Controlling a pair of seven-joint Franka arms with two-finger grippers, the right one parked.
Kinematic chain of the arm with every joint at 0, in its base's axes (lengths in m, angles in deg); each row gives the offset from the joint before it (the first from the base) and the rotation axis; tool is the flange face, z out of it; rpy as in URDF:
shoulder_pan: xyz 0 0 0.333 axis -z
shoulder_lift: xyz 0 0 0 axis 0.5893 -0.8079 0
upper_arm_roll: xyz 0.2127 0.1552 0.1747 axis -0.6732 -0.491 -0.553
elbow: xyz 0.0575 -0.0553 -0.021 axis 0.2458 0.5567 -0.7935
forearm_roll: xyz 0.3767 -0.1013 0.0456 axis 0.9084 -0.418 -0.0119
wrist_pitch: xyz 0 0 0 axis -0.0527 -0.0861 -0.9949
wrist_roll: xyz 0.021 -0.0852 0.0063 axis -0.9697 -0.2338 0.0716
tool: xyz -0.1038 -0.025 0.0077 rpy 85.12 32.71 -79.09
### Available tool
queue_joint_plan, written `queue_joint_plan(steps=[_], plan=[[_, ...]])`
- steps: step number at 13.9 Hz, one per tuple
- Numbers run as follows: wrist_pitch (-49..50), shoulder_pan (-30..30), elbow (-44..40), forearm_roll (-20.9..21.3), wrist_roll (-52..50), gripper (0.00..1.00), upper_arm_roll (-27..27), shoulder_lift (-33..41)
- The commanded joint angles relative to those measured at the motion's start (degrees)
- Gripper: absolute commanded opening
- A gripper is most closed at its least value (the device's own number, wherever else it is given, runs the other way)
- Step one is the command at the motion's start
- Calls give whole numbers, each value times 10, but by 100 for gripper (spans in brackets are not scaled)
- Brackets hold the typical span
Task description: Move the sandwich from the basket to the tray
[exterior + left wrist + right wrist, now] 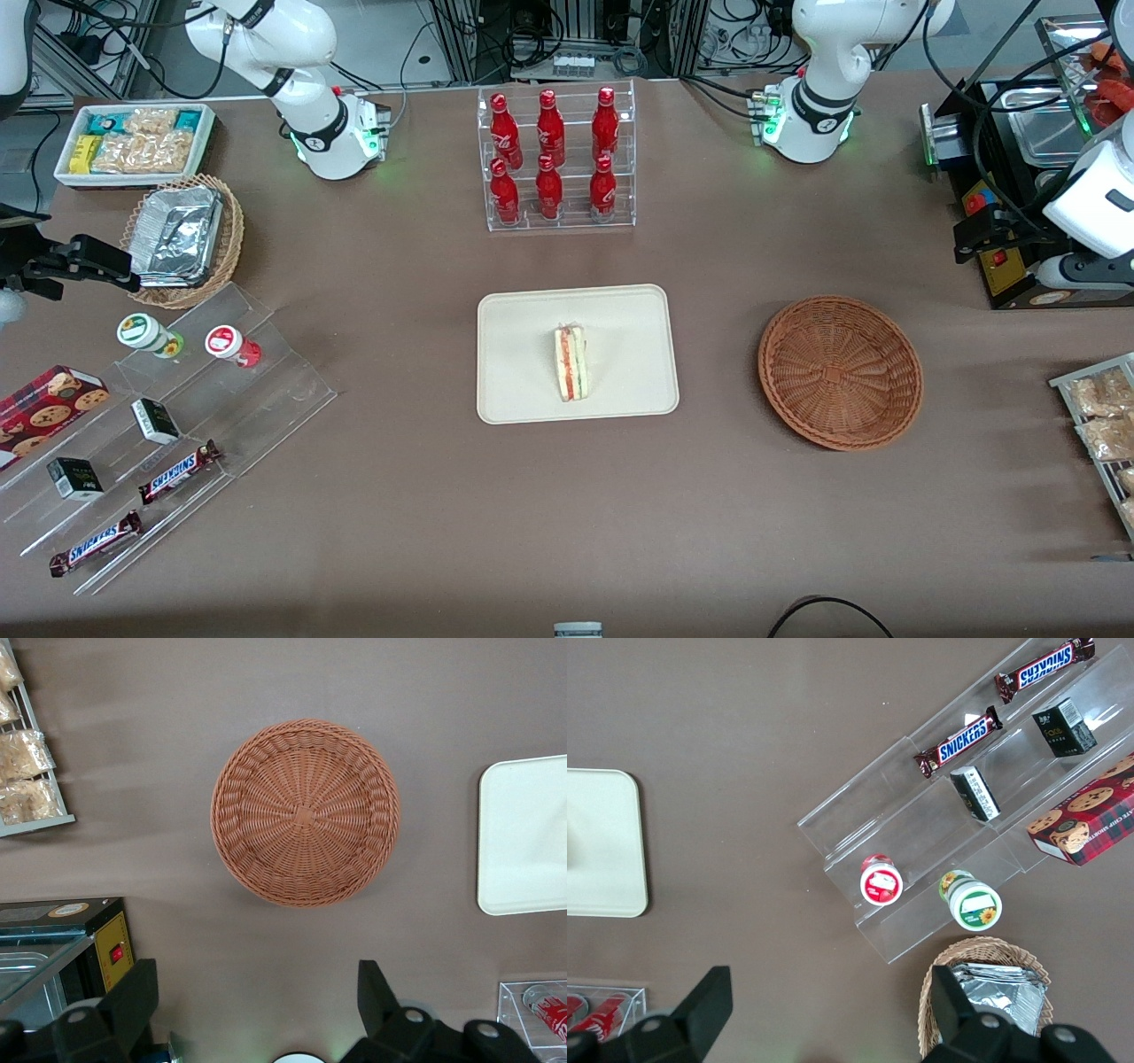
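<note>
- The gripper (257, 1005) hangs high above the counter (407, 496), its jaws spread wide apart and grasping nothing — bare brown surface shows in the gap between them.
- Out ahead of the jaws, in the wrist view, sits the basket (306, 812), round reddish-brown wicker, empty, its woven floor fully in sight. It lies well apart from the fingertips (142, 979), untouched.
- The sandwich (571, 362) is on the tray (523, 390), near the tray's middle, with its red-orange and green filling layers facing up. It is far off from the jaws, toward the parked arm's end of the counter relative to the basket.
- From the wrist, only one edge of the tray (523, 837) shows to the side of the basket; the sandwich does not appear there.
- In the front view the basket (840, 372) and the tray sit apart on the counter, bare cloth between them.
- A clear rack of red bottles (554, 159) stands farther from the front camera than the tray; one corner of it peeks in just beside one fingertip in the wrist view.
- A black appliance with a red switch (111, 950) sits close by the other fingertip.
</note>
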Motion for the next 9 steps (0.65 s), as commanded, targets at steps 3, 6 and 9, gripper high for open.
queue_joint_plan(steps=[3,6,9], plan=[[-13,4,51,-7,11,99,-11,51],[-14,1,45,-11,6,99,-13,50],[0,0,11,-19,10,99,-12,38]])
